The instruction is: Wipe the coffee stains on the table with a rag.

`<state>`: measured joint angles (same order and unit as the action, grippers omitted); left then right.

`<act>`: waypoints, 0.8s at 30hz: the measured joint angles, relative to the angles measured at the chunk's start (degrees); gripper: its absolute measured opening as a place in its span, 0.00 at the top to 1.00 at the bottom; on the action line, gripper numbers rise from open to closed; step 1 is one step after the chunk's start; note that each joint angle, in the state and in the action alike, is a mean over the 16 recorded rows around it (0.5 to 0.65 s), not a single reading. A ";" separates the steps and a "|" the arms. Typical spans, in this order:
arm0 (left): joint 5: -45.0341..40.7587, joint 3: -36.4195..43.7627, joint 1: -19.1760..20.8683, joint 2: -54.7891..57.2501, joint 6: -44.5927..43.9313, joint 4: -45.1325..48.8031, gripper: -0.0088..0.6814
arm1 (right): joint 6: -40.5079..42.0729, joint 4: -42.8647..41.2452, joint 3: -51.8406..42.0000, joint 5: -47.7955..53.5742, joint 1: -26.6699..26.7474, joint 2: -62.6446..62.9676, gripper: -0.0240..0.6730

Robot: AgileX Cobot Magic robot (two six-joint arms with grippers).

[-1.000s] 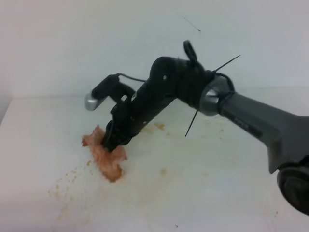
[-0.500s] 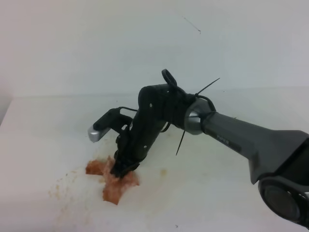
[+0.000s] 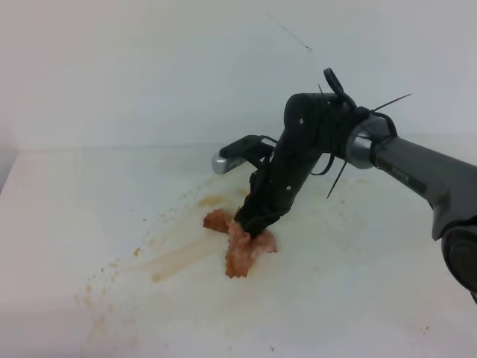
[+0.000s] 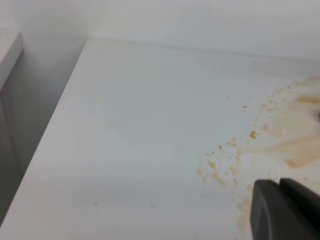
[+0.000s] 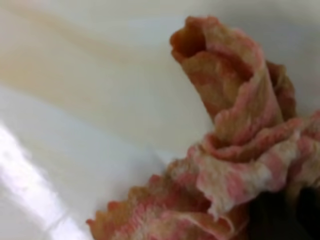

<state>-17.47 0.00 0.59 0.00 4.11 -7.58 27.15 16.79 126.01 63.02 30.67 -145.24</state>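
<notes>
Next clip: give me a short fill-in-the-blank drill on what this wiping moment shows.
1. The right claw is shut on the ____.
2. The rag rests on the white ____.
3. A tan coffee smear trails from the rag toward the ____ side of the high view.

Missing words: rag; table; left

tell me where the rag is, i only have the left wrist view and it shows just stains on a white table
Observer: The pinkish-orange crumpled cloth rag lies on the flat white table, at the right end of the long tan coffee smear.
Operator: is anything holding it
Observer: Yes, the right pincer is shut on it from above, pressing it onto the table.
Operator: has it picked up coffee
Observer: It looks so: in the right wrist close-up its folds are tinged tan-brown.
</notes>
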 joint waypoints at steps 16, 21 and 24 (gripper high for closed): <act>0.00 0.00 0.00 0.00 0.00 0.00 0.99 | -6.48 -0.32 3.10 -12.80 -5.13 -1.21 0.91; 0.00 0.00 0.00 0.00 0.00 0.00 0.99 | -5.81 2.27 3.71 -15.23 -5.95 -2.36 0.91; 0.00 0.00 0.00 0.00 0.00 0.00 0.99 | -4.37 4.51 3.87 -16.05 -5.92 -3.06 0.91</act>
<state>-17.47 0.00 0.59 0.00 4.11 -7.58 22.78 21.30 129.88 46.96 24.75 -148.30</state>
